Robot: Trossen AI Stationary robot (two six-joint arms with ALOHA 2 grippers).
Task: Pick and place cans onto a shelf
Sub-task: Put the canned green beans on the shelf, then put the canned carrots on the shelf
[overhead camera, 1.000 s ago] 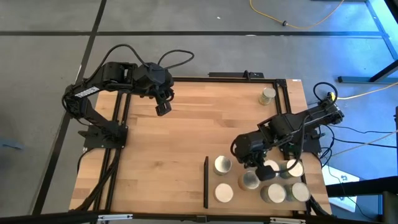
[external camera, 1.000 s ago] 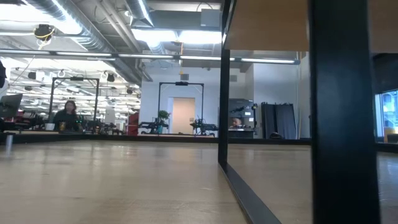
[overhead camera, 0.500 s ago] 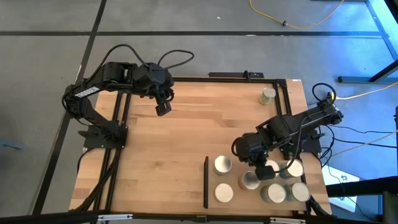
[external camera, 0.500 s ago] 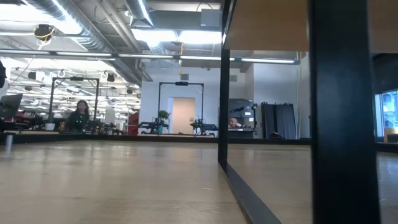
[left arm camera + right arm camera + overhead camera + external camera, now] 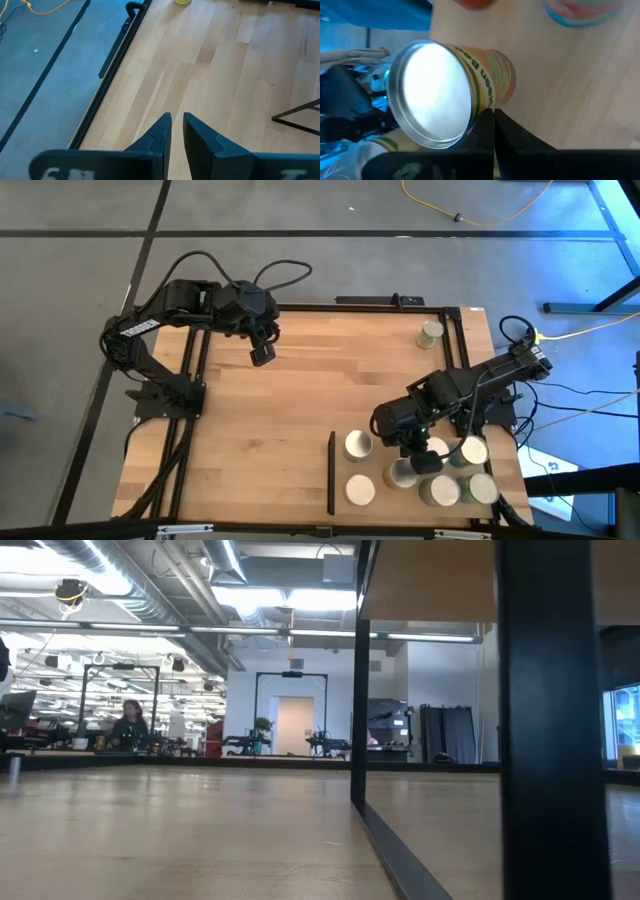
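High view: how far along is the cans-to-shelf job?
Done: about seven pale-topped metal cans stand on the light-wood shelf panel, one partly hidden by the arm. In hand: nothing; the right gripper is shut and empty among them, beside an orange-and-green-labelled can. Left: one last can at the tabletop's far right corner. The left gripper waits far left.

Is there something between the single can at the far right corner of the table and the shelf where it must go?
Yes. The right arm and right gripper hang between the lone can and the shelf; cans already standing there leave bare space mostly near the black bar.
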